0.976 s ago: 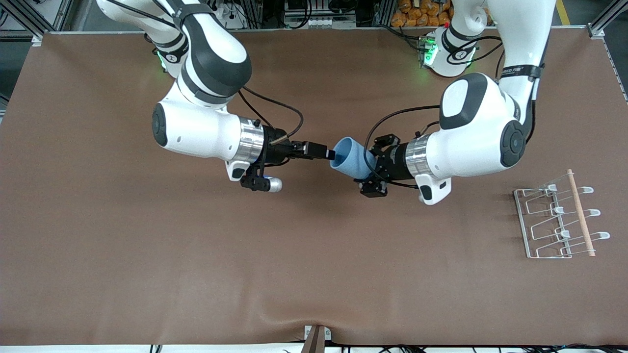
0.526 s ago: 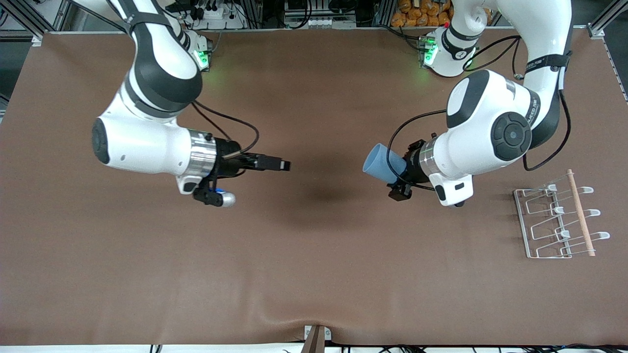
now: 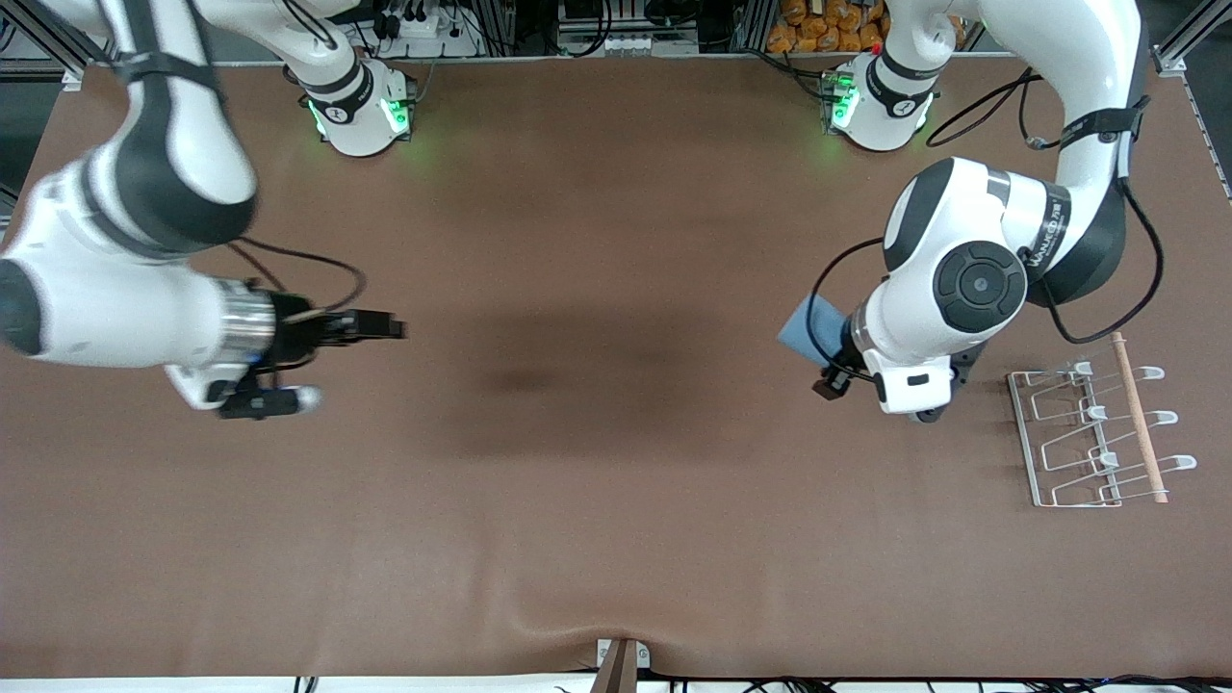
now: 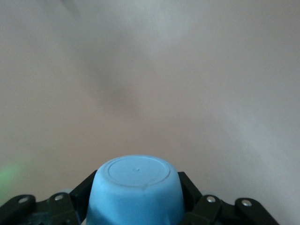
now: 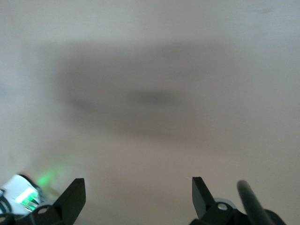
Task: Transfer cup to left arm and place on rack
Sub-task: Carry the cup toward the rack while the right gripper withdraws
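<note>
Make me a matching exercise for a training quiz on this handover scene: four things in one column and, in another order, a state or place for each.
Things:
1. cup
2. left end effector
3. right end effector
4. rack

States or places:
A. open and holding nothing
B. on the table at the left arm's end
C. shut on the cup
D. held with its flat base toward the left wrist camera

Pairs: 1-D, 2-C, 3-A, 4-B
</note>
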You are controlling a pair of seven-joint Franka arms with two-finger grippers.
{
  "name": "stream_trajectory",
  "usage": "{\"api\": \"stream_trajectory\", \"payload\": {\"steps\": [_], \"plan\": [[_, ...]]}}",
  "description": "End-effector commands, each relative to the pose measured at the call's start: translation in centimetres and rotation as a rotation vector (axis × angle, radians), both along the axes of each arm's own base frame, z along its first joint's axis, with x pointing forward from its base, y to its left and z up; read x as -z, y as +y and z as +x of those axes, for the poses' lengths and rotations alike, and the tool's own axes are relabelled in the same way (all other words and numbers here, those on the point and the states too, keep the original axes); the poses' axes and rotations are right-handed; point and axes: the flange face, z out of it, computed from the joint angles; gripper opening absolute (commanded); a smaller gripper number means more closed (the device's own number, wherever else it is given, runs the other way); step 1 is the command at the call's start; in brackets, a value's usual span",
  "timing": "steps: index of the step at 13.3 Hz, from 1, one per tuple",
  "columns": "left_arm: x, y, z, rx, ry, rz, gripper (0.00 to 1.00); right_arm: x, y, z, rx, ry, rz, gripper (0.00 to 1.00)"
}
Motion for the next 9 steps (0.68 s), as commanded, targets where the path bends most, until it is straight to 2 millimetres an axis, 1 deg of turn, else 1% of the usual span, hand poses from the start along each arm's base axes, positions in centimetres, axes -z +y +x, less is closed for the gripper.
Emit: {"api": "stream_trajectory", "payload": {"steps": [1,3,5,6,7,8,9], "plan": [[-0.5,2.2,-0.5,0.076,-0.011,0.079,0.00,-4.0,-6.9,-2.3,-0.036,-0.033,-0.084,1.00],[-0.1,3.1,-0.6,0.125,-0.026,0.160,0.00,-7.1,-9.1,-4.1,-0.035,-0.068,-0.197,1.00],[1.0,4.0,-1.7,0.203,-0.071,0.287,0.00,-10.5,-11.1,-6.4,-0.026,-0.117,-0.339,1.00],[1.5,4.7,-2.1,0.225,-0.085,0.325,0.00,-12.0,-12.6,-7.3,-0.001,-0.133,-0.376,1.00],[1.8,5.1,-2.2,0.241,-0.090,0.356,0.00,-13.1,-14.4,-8.2,0.042,-0.140,-0.385,1.00],[1.9,5.5,-2.1,0.236,-0.095,0.382,0.00,-13.7,-15.8,-8.8,0.069,-0.135,-0.385,1.00],[2.4,6.3,-2.2,0.243,-0.090,0.423,0.00,-14.2,-16.3,-9.3,0.083,-0.132,-0.382,1.00]]}}
